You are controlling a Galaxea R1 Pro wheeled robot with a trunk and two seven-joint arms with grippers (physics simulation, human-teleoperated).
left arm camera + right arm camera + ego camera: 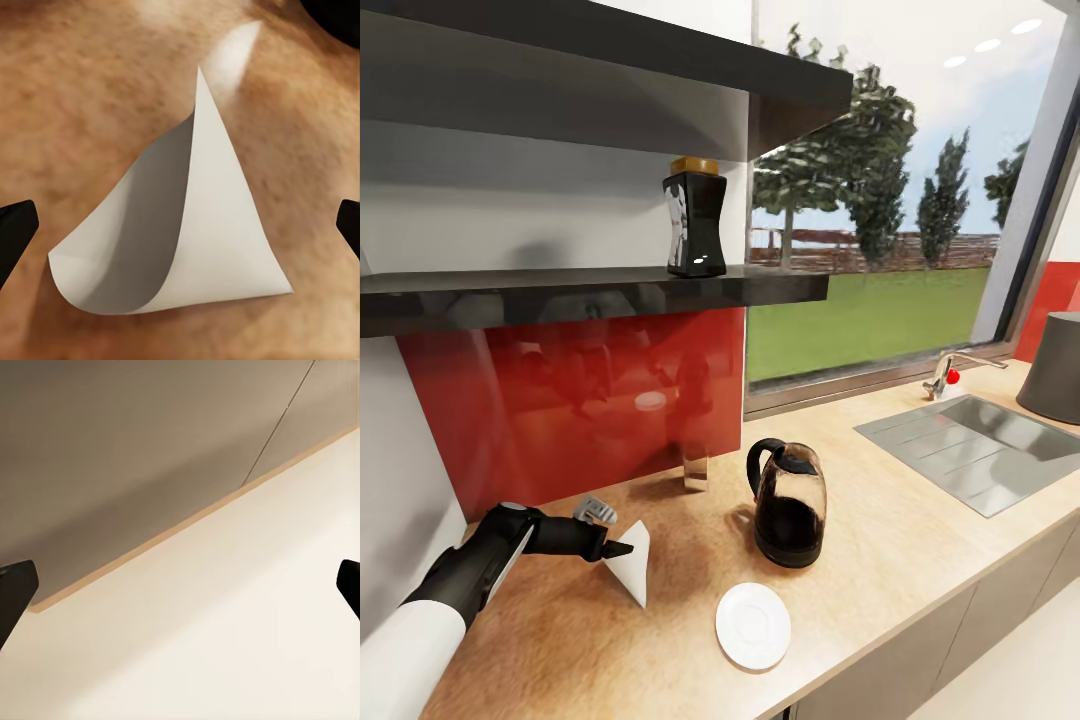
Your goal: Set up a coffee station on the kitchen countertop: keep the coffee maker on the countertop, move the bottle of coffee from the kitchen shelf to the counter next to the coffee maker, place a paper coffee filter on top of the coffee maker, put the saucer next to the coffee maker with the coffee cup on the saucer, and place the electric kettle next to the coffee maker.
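A white paper coffee filter (632, 562) lies as a cone on the wooden countertop (920, 540), large in the left wrist view (180, 232). My left gripper (606, 531) hovers right at it, open, its dark fingertips (15, 229) standing on either side of the filter (180, 225) without touching it. The black coffee bottle (695, 215) with a gold lid stands on the dark shelf (560, 292). A glass electric kettle (788, 505) and a white saucer (753, 625) sit on the counter to the filter's right. My right gripper (180, 585) is open and holds nothing.
A small shiny object (695, 466) stands against the red backsplash (570, 410). A steel sink (970, 445) with a faucet (950, 375) lies to the right, beside a dark grey vessel (1055, 365). The right wrist view looks at cabinet fronts (135, 457) and pale floor (247, 645).
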